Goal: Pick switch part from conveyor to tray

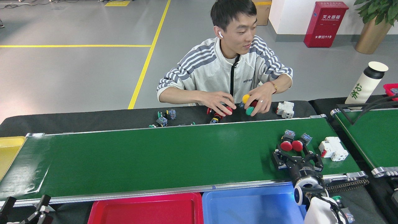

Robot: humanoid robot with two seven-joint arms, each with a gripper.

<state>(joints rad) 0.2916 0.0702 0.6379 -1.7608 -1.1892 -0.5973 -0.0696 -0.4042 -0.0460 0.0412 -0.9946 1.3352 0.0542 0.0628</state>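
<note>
Two red push-button switch parts (286,142) (299,143) lie side by side on the dark-green conveyor (155,158) near its right end. A white breaker-type part (333,148) lies just right of them on the belt. My right gripper (297,155) is open, its fingers spread just in front of the two red buttons, with nothing held. Below the conveyor's near rail sit a red tray (146,210) and a blue tray (252,207). At the bottom left corner, only the tips of my left gripper (26,207) show, spread apart and open.
A person sits behind the belt, a hand (259,101) holding yellow and green buttons. More switch parts (163,118) and a white breaker (285,109) lie on the black table. A yellow tray (7,152) is at the left end, a second green belt (373,133) and a bottle (365,82) at right.
</note>
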